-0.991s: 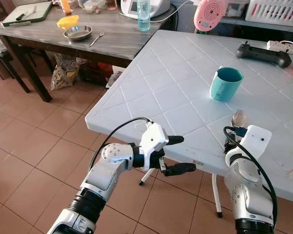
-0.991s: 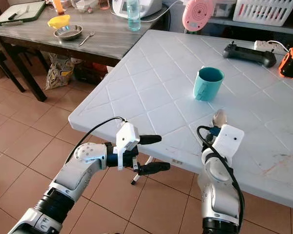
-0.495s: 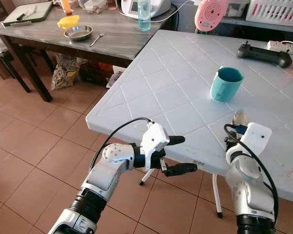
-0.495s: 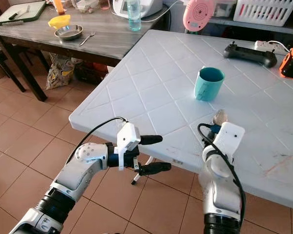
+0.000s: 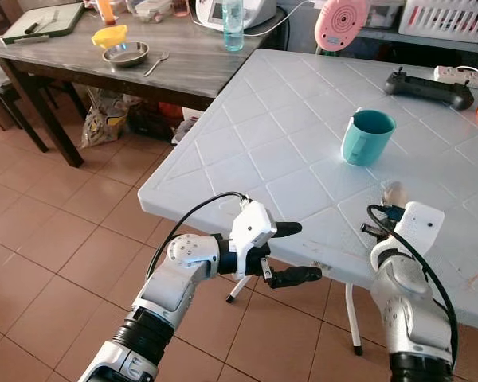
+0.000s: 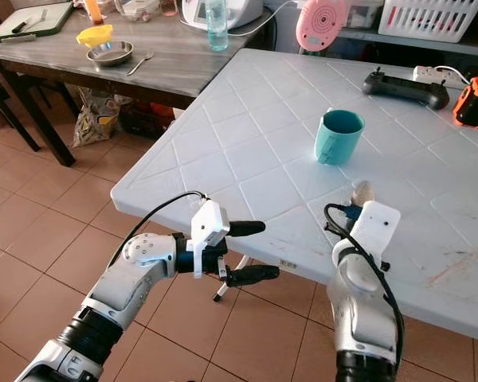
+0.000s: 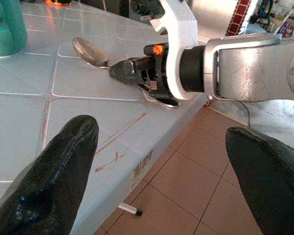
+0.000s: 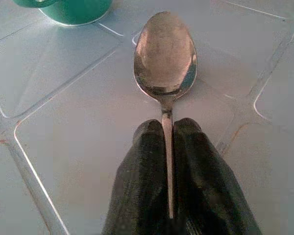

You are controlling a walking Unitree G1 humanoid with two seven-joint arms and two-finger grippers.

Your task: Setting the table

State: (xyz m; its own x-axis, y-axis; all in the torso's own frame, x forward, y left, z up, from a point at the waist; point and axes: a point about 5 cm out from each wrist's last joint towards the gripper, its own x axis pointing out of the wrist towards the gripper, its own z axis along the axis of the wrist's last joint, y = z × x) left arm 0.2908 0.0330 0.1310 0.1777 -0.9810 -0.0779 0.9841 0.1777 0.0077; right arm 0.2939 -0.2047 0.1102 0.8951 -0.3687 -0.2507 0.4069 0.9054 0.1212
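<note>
A metal spoon (image 8: 165,56) is pinched by its handle in my right gripper (image 8: 167,134), bowl pointing toward the teal mug (image 5: 367,137). The gripper (image 7: 118,70) hovers low over the white plastic table (image 5: 279,119) near its front edge, with the spoon bowl (image 5: 394,192) just ahead of it and the mug farther in. My left gripper (image 5: 291,253) is open, held at the table's front edge to the left of the right arm, one finger over the tabletop, the other out past its edge. Nothing lies between its fingers.
A black game controller (image 5: 429,87) and an orange device (image 6: 470,103) lie at the table's far side. A wooden table (image 5: 167,64) to the left carries a steel bowl (image 5: 125,53), yellow dish, fork and bottle (image 5: 233,20). Tiled floor lies below.
My right gripper has tipped the spoon forward and lower over the table; the spoon bowl sits slightly farther right. The left gripper has hardly moved.
</note>
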